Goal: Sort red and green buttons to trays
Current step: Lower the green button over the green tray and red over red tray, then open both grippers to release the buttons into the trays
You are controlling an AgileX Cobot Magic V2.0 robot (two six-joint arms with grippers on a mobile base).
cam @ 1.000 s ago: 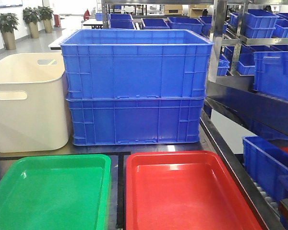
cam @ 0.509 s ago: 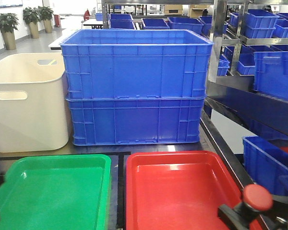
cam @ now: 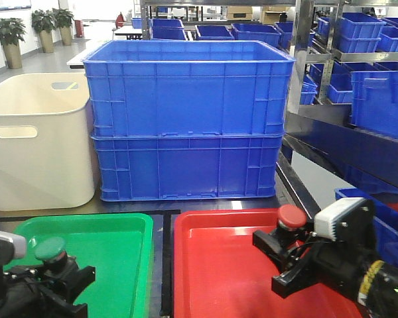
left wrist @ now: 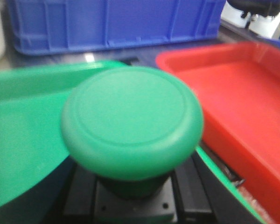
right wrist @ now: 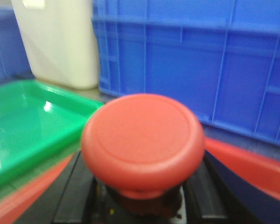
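The green-capped button (cam: 50,250) (left wrist: 130,121) sits between the fingers of my left gripper (cam: 61,281) (left wrist: 133,198), which is shut on its dark body above the green tray (cam: 113,252) (left wrist: 18,140). My right gripper (cam: 282,262) (right wrist: 142,203) is shut on the red-capped button (cam: 292,216) (right wrist: 142,135) and holds it over the right side of the red tray (cam: 219,265) (right wrist: 252,168). Both trays lie side by side at the front. In each wrist view the cap hides most of the button's body.
Two stacked blue crates (cam: 189,119) stand behind the trays, with a cream tub (cam: 40,139) to their left. A metal shelf rack (cam: 358,132) holding more blue crates runs along the right side.
Both grippers have come into the front view. The right one has carried the red button down and left over the red tray; the left one has brought the green button over the green tray.
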